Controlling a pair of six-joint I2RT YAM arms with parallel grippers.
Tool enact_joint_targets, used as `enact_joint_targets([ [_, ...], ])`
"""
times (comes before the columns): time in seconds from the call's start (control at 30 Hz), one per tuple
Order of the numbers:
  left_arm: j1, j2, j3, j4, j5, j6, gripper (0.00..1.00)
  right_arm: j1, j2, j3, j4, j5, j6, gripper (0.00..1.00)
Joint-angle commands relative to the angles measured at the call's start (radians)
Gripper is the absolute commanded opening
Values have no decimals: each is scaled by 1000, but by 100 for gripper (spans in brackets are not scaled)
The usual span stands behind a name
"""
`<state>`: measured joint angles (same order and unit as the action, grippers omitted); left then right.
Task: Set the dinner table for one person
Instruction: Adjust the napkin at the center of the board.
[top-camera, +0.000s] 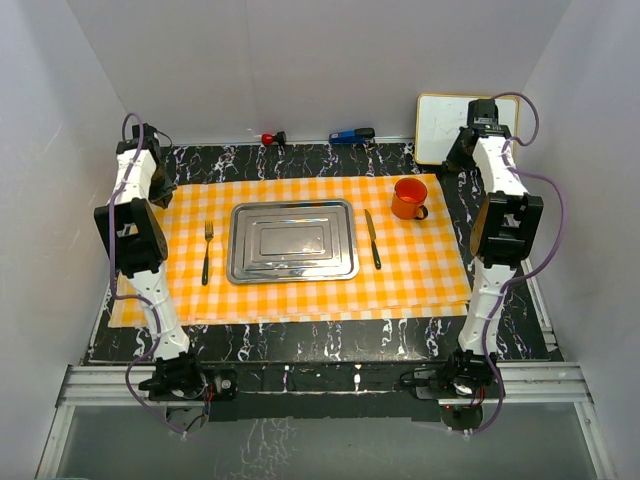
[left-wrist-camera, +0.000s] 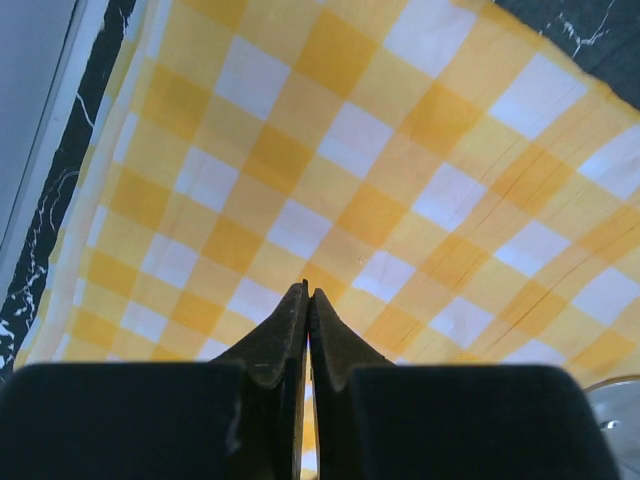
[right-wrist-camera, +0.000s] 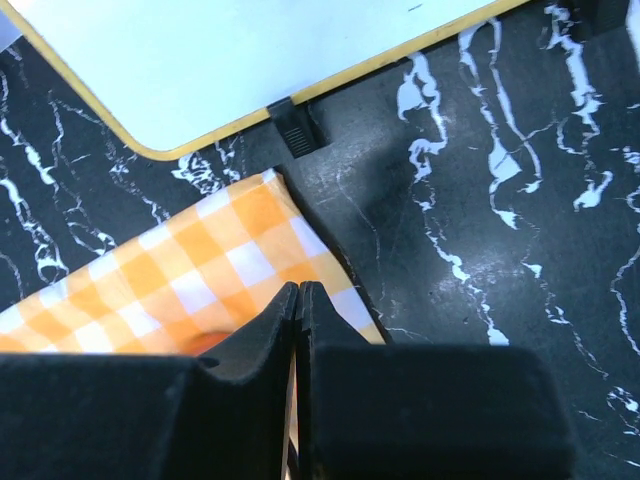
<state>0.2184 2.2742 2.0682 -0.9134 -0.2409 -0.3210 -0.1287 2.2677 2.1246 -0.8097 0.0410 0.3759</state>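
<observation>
Left gripper (left-wrist-camera: 307, 291) clenched, empty, checked cloth (left-wrist-camera: 340, 170) beneath. Right gripper (right-wrist-camera: 299, 288) clenched, empty, over cloth corner; black counter (right-wrist-camera: 470, 260) to its right.

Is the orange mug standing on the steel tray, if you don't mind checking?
No, the mug stands on the checked cloth, apart from the tray and to its right.
</observation>
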Motion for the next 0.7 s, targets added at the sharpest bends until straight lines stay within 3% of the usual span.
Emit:
enact_joint_targets([
  [0.0,-4,-99,-37,4,10,-7,0,9,-12,-33,58,-98,2,0],
  [0.2,-4,-77,-40,8,12,-20,0,11,-43,-149,113,-163,19,0],
  [0.67,-4,9,-33,109,69,-21,0,10,12,-207,177,-195,-5,0],
])
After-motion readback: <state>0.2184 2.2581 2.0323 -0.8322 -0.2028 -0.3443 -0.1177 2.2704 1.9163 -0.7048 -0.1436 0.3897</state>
